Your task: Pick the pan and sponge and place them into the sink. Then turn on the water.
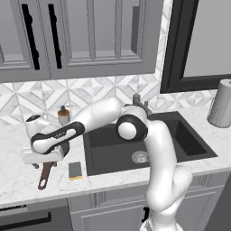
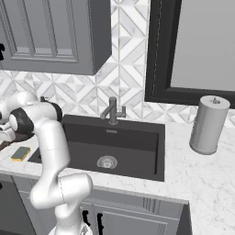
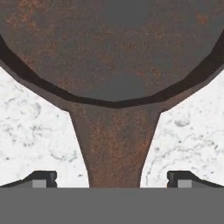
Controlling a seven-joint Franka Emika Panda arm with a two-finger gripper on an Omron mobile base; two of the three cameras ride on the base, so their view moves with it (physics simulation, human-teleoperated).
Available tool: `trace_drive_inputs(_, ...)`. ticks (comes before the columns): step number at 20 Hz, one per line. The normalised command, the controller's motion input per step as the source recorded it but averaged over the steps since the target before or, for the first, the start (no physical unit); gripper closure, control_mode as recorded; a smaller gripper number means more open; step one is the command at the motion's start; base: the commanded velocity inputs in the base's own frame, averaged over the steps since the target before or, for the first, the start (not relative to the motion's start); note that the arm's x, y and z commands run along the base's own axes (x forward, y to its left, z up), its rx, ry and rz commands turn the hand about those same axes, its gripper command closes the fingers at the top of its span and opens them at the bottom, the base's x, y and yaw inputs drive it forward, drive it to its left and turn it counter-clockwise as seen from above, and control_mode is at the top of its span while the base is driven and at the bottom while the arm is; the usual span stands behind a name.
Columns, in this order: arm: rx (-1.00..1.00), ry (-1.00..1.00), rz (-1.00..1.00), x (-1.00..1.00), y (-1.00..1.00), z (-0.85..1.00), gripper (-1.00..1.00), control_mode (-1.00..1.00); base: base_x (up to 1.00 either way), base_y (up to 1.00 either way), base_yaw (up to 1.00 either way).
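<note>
Stretching across the back of the scene, the marble counter (image 1: 18,180) is carrying everything, and the sink (image 1: 108,149) is sitting recessed in its middle, dark and dry, with its round metal drain (image 1: 140,156) showing near the front wall. The white arm (image 1: 158,149) is reaching out to the left of the basin and bending low over the counter there. Standing well to the right of the sink, the paper towel roll (image 2: 208,124) is upright on the marble. Behind the basin, the faucet (image 2: 112,110) is rising with its angled spout and no water is running from it. Lying on the counter left of the sink, the pan (image 3: 112,48) is resting flat, its handle (image 1: 44,175) pointing toward the front edge. The gripper (image 3: 112,178) is hanging just above the root of that handle, its fingers (image 3: 43,178) spread wide on either side of it and gripping nothing. The sponge (image 1: 75,170) is lying just beside the handle, between it and the sink. A small soap dispenser (image 1: 63,115) is standing at the backsplash.
</note>
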Motion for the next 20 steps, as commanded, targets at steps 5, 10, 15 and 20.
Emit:
trace_drive_inputs(5,0.0,0.0,-0.02,0.1,0.0,-0.23,-1.0,-1.0,0.0,0.0,0.0)
trace_drive_inputs(10,0.0,0.0,-0.01,0.04,0.0,-0.21,-1.0,-1.0,0.0,0.0,0.0)
trace_drive_inputs(15,0.0,0.0,0.0,0.0,0.0,-0.06,1.0,-1.0,0.0,0.0,0.0)
trace_drive_inputs(20,0.0,0.0,0.0,0.0,0.0,-0.03,1.0,-1.0,0.0,0.0,0.0)
